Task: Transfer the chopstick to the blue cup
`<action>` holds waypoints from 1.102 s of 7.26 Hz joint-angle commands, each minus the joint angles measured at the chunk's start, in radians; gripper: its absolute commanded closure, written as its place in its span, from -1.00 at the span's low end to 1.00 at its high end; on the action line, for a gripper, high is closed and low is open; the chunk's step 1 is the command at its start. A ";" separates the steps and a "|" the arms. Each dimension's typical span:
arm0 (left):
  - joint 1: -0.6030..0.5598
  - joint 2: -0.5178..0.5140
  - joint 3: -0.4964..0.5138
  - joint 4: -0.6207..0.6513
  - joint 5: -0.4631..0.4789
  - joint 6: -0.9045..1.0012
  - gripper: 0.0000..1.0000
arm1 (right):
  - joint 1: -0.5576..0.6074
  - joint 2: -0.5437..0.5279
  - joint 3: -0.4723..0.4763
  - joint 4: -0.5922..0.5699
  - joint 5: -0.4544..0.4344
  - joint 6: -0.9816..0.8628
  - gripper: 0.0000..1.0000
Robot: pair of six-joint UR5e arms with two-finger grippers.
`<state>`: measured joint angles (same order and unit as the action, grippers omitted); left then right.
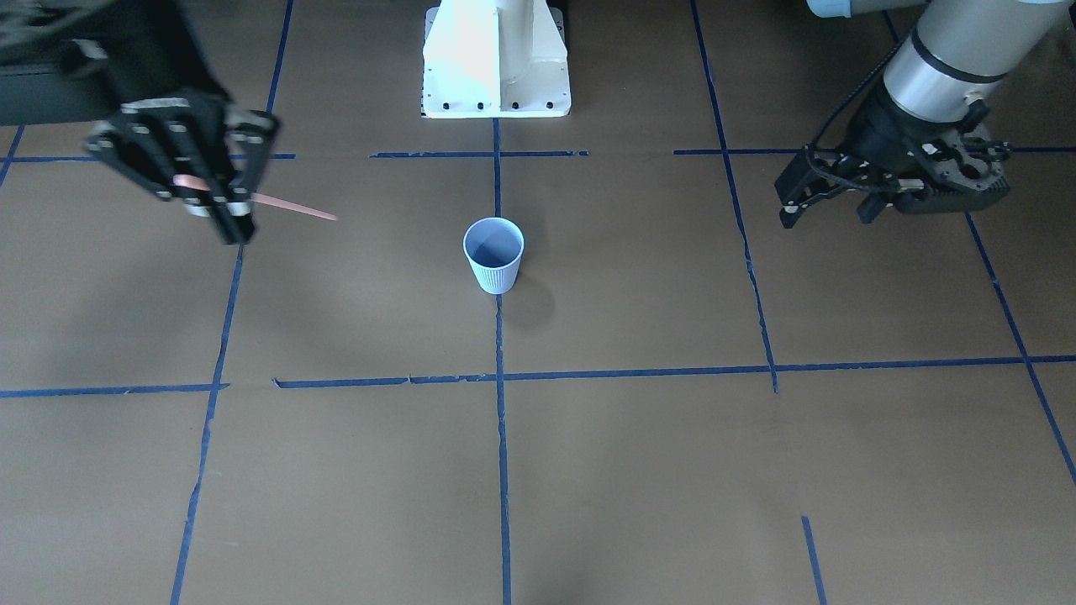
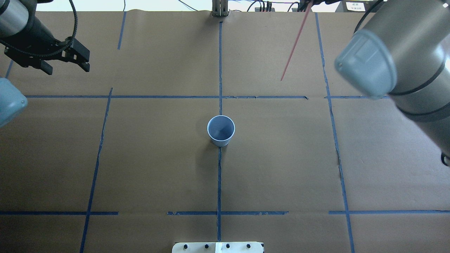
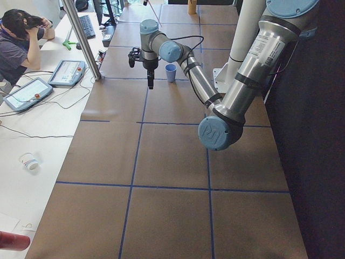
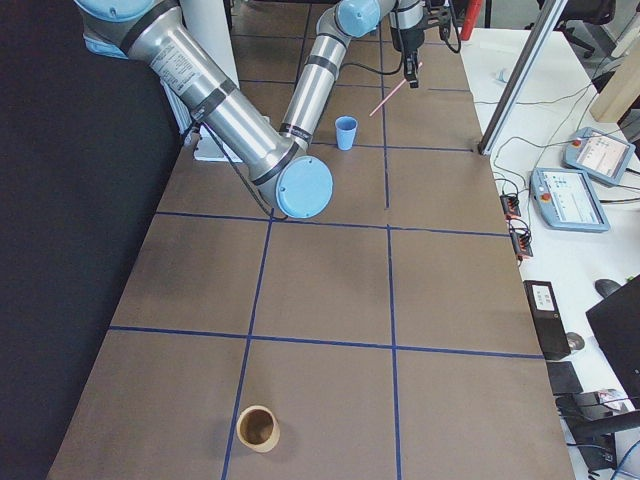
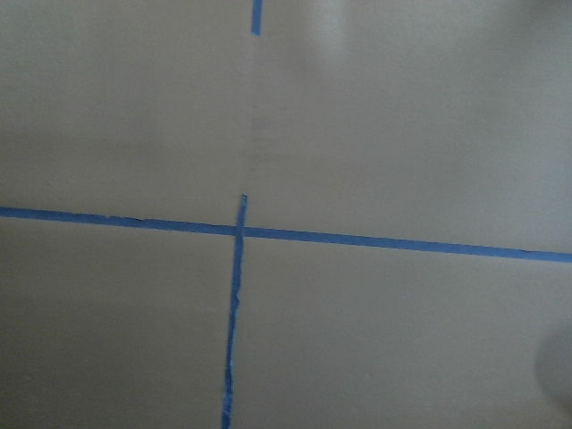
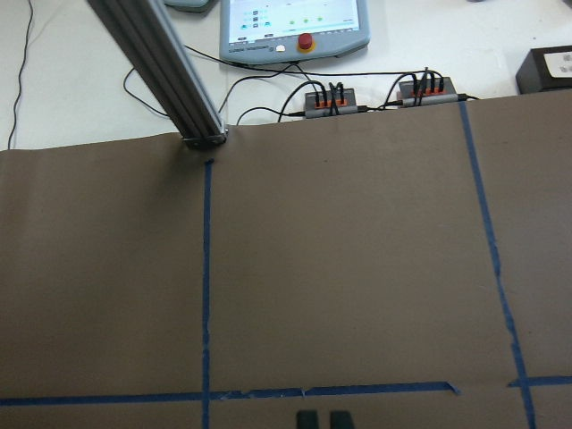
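Pink-red chopstick (image 1: pixel 294 207) sits pinched between the closed fingers of the right gripper (image 1: pixel 234 225), slanting out with its free end toward the blue cup (image 1: pixel 493 255) yet well apart from it. The cup stands upright and empty on a blue tape line in the middle of the brown paper-covered table (image 1: pixel 639 470). On the cup's other side, the left gripper (image 1: pixel 828 210) hangs over the table with its jaws spread, holding nothing.
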<state>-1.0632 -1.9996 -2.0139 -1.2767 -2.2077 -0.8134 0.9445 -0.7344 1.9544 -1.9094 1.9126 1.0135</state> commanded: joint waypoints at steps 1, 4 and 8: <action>-0.035 0.050 -0.009 0.000 -0.001 0.060 -1.00 | -0.194 0.029 -0.006 0.032 -0.256 0.037 1.00; -0.049 0.087 -0.009 -0.001 0.000 0.119 -1.00 | -0.367 0.050 -0.060 0.098 -0.498 0.085 1.00; -0.049 0.101 -0.003 -0.001 0.000 0.143 -1.00 | -0.501 0.046 -0.074 0.105 -0.584 0.154 1.00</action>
<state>-1.1121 -1.9014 -2.0211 -1.2776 -2.2084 -0.6818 0.4672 -0.6848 1.8824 -1.8046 1.3395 1.1619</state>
